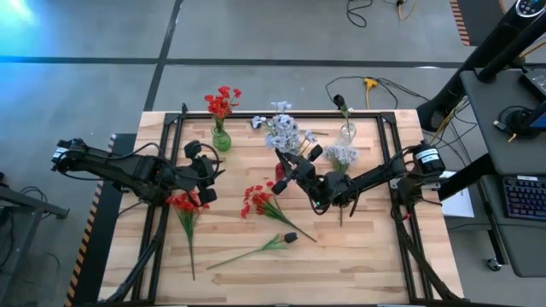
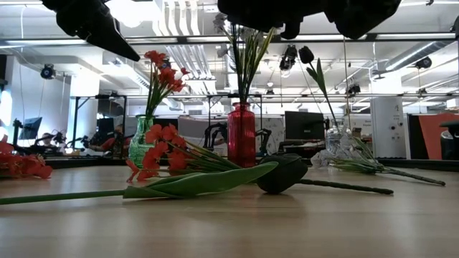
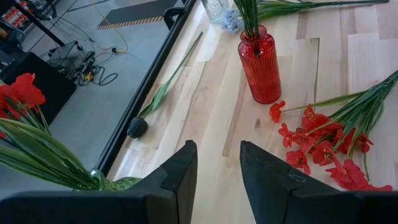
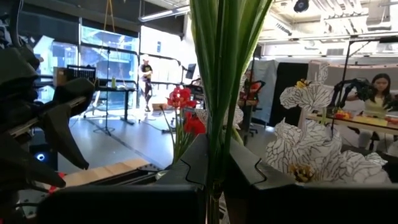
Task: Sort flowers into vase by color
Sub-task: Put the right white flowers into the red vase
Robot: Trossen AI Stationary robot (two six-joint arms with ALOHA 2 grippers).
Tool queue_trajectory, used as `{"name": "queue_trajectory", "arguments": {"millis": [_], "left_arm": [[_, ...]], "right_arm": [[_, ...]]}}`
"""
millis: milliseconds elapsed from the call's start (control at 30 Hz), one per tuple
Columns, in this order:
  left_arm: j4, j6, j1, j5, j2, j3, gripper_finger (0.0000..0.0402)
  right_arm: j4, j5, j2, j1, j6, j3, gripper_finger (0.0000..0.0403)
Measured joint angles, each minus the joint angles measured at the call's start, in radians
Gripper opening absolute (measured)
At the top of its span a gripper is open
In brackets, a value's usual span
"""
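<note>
A red vase (image 2: pixel 242 135) near the table's middle holds pale blue-white flowers (image 1: pixel 284 130). My right gripper (image 4: pixel 216 168) is shut on their green stalks. A green vase (image 1: pixel 221 139) at the far left holds red flowers (image 1: pixel 223 102). A clear vase (image 1: pixel 347 132) holds a dark-budded stem (image 2: pixel 306 54). Lying flat on the table are a red bunch (image 1: pixel 256 200), a second red bunch (image 1: pixel 183 205), a pale bunch (image 1: pixel 341 156) and two dark-budded stems (image 1: pixel 289 237). My left gripper (image 3: pixel 219 168) hovers open near the green vase, with nothing between its fingers. My right gripper pinches the bundled green stalks (image 4: pixel 217 134) of the pale flowers between its two fingers (image 4: pixel 186 165), above the red vase's neck. The fingers come roughly level from the table's right side and lie across the stalks. The stalks stand upright in the vase, with the blooms (image 4: pixel 311 149) above the hold.
A black metal frame (image 1: pixel 256 114) runs along the table's far edge and down both sides. The near half of the wooden top (image 1: pixel 341 264) carries both red bunches and a dark-budded stem. Cables lie on the floor beyond the far edge, and people sit at desks in the room behind.
</note>
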Motion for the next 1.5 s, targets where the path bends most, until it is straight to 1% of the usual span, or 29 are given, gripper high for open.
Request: {"name": "queue_trajectory", "arguments": {"millis": [233, 800, 1000, 1500], "left_arm": [[0.0, 0.0, 0.0, 0.0, 0.0, 0.0, 0.0106], [0.0, 0.0, 0.0, 0.0, 0.0, 0.0, 0.0106], [0.0, 0.0, 0.0, 0.0, 0.0, 0.0, 0.0106], [0.0, 0.0, 0.0, 0.0, 0.0, 0.0, 0.0106]], "right_arm": [[-0.038, 0.008, 0.0, 0.0, 0.03, -0.001, 0.0018], [-0.044, 0.008, 0.0, 0.0, 0.034, -0.001, 0.0018], [-0.091, 0.008, -0.001, 0.0, 0.065, -0.001, 0.0018], [-0.09, 0.008, -0.001, 0.0, 0.062, -0.003, 0.0018]]}}
